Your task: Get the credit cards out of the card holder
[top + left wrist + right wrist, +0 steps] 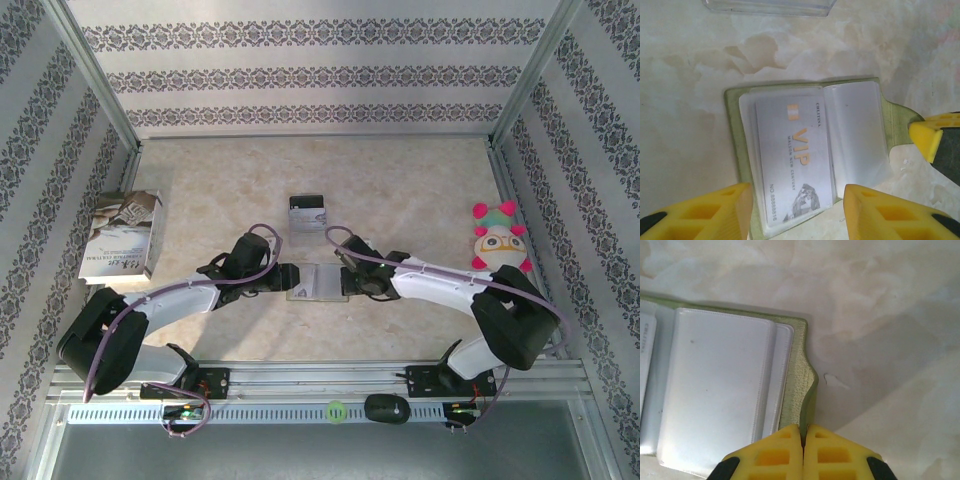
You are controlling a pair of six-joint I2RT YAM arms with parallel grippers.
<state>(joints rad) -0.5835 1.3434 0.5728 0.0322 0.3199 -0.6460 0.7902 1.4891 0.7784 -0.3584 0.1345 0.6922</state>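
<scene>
The olive-tan card holder point(315, 283) lies open on the table between my two grippers. In the left wrist view its clear pockets point(855, 130) face up, and a pale grey credit card point(792, 155) printed "VIP" sits in the left pocket. My left gripper point(797, 215) is open, its yellow fingers point(705, 212) standing either side of the holder's near edge. My right gripper point(803, 432) is shut on the holder's olive right edge point(797, 370). Another credit card point(306, 213), with a black band across one end, lies in a clear plastic box on the table beyond the holder.
A printed booklet point(122, 235) lies at the left by the wall. A plush toy point(497, 238) with pink tufts sits at the right. Patterned walls enclose the marble-look table point(420, 190) on three sides.
</scene>
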